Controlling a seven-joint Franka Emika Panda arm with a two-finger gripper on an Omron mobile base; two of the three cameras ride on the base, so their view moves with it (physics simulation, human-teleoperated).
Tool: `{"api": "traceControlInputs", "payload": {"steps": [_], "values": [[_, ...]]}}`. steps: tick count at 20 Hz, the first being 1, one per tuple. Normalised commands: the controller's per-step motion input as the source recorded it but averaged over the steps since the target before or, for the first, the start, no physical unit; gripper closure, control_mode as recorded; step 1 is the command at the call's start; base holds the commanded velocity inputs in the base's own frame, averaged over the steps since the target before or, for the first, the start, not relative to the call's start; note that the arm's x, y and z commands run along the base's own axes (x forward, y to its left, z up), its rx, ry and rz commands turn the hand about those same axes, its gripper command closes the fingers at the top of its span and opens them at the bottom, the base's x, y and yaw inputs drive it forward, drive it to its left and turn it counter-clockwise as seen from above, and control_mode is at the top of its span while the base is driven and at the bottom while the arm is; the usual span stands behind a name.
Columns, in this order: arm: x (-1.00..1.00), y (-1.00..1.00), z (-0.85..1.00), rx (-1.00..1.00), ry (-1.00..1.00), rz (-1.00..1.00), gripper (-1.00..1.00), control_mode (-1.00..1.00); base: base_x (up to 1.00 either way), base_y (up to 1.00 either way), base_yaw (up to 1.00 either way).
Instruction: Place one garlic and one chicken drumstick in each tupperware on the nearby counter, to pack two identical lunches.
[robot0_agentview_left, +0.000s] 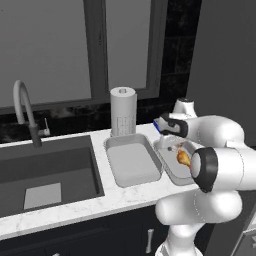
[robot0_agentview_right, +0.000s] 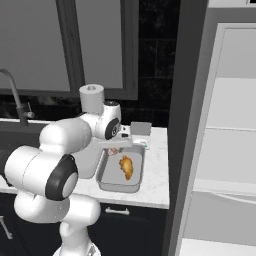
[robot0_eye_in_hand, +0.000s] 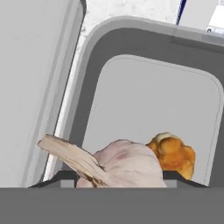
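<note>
The pale, papery-stemmed garlic bulb (robot0_eye_in_hand: 124, 164), gripped between the half-closed fingers of the tool (robot0_agentview_right: 116, 148) above the right grey tupperware tray (robot0_agentview_right: 102, 177) on the surface, could bounce off the golden-brown chicken drumstick (robot0_agentview_right: 126, 166) if dropped.

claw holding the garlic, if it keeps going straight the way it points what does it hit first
Most likely the bare floor of the right tupperware, beside the chicken drumstick. The claw grips the garlic and points down into it; depth is hard to judge.
</note>
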Motion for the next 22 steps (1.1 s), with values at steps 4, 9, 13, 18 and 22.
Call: {"api": "traceControlInputs", "payload": {"steps": [4,9,13,18,22], "values": [[-0.04,0.0,-0.88,-0.04,0.0,0.02,1.0,-1.0,0.0,0.0,0.0],[-0.1,0.0,-0.42,-0.06,0.0,0.0,1.0,-1.0,0.0,0.0,0.0],[0.0,0.0,-0.01,0.0,0.0,0.0,1.0,-1.0,0.0,0.0,0.0],[0.0,0.0,0.01,0.0,0.0,0.0,-1.0,-1.0,0.0,0.0,0.0],[0.0,0.0,0.02,-0.02,0.0,0.0,-1.0,-1.0,0.0,0.0,0.0]]}}
